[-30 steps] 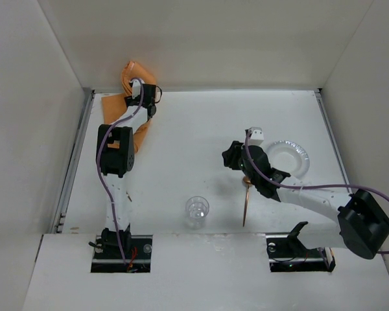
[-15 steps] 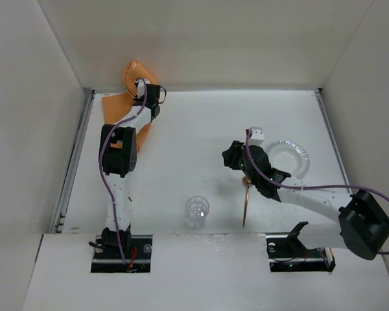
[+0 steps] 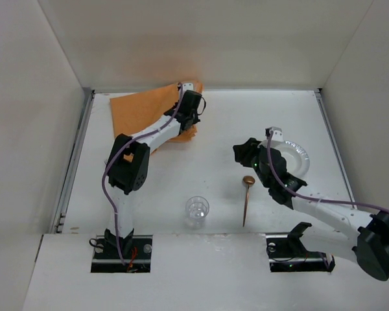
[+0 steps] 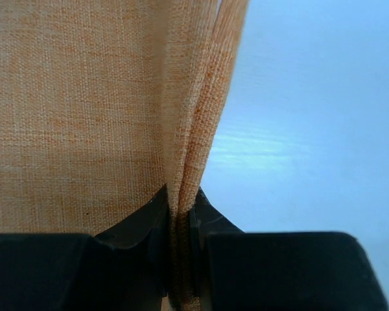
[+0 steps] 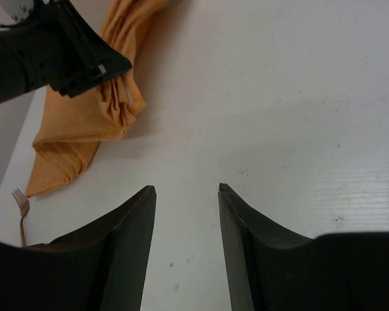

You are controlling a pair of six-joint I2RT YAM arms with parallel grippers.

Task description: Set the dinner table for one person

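Note:
The orange placemat (image 3: 141, 111) lies partly spread at the back left of the white dinner table (image 3: 214, 139). My left gripper (image 3: 190, 124) is shut on the cloth's folded right edge. In the left wrist view the jaws (image 4: 180, 210) pinch a doubled fold of the placemat (image 4: 71, 116). My right gripper (image 3: 244, 153) hovers open above the table's middle, its jaws (image 5: 187, 189) empty, with bare table between them. The right wrist view shows the placemat (image 5: 84, 126) bunched under the left gripper (image 5: 58, 52).
A copper spoon (image 3: 246, 195) lies right of centre, bowl toward the back. A clear glass (image 3: 196, 210) stands near the front middle. A white plate (image 3: 297, 155) sits at the right, partly behind the right arm. A fork (image 5: 21, 217) lies by the cloth's corner.
The left gripper shut on the placemat and dragged it right from the back-left corner, spreading it out. The right arm shifted right, off the spoon's bowl.

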